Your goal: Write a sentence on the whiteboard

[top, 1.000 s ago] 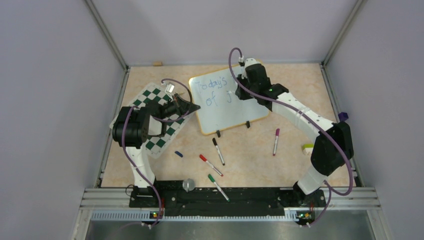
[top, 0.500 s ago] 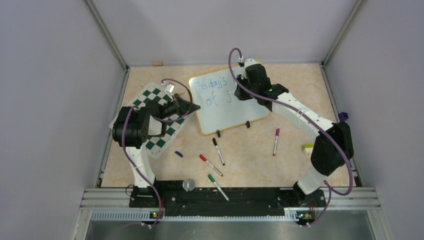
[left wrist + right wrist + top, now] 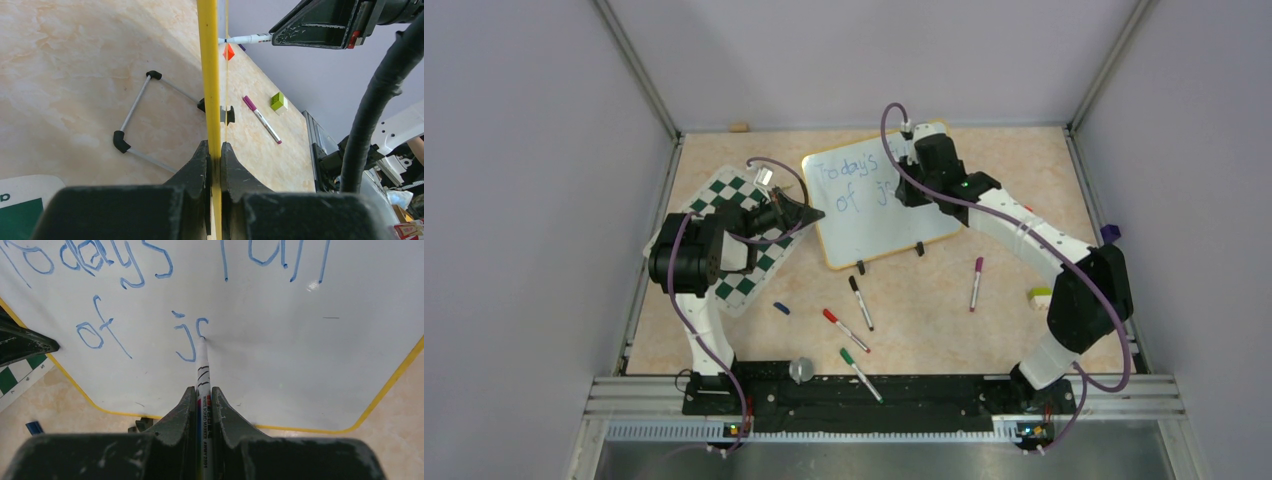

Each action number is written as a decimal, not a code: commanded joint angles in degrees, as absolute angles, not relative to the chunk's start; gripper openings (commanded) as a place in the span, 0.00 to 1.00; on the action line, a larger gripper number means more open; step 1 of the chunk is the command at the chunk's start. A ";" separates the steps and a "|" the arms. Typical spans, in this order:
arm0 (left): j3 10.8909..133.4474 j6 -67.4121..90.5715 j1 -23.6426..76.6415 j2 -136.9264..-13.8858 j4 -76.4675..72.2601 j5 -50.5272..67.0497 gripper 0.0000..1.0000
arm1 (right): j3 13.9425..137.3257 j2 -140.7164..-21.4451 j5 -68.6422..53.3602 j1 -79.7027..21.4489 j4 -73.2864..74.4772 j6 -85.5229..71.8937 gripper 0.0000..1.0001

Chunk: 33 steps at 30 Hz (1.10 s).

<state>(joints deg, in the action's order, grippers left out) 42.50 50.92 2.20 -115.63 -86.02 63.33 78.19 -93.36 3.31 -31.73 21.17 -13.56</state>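
Observation:
The whiteboard (image 3: 869,215) stands tilted on the table at mid back; it fills the right wrist view (image 3: 300,355). Blue lettering (image 3: 100,260) reads "Today's full" on the first line, "of j" plus a partial curved stroke on the second. My left gripper (image 3: 809,213) is shut on the board's yellow rim (image 3: 211,100) at its left edge. My right gripper (image 3: 203,392) is shut on a white whiteboard marker (image 3: 202,365), its tip touching the board at the curved stroke (image 3: 201,327) just right of the "j". In the top view the right gripper (image 3: 902,180) is over the board.
A green-and-white chequered mat (image 3: 739,235) lies left, under the left arm. Loose markers lie in front of the board: black (image 3: 861,302), red (image 3: 845,329), green (image 3: 860,373), purple (image 3: 975,283). A blue cap (image 3: 781,308) and a yellow-green block (image 3: 1039,297) also lie there.
The right gripper has shifted slightly down the board, and a new curved stroke has appeared after the "j". The left arm and the board have not moved.

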 commanded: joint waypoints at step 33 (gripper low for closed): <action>42.36 45.84 1.90 -113.84 -92.81 64.25 0.00 | 86.14 -96.67 7.34 -31.25 21.10 -12.65 0.00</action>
<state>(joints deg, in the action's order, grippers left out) 42.50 51.03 2.17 -115.63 -86.08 63.35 83.02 -95.55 7.38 -31.70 26.11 -13.04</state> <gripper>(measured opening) 0.056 0.092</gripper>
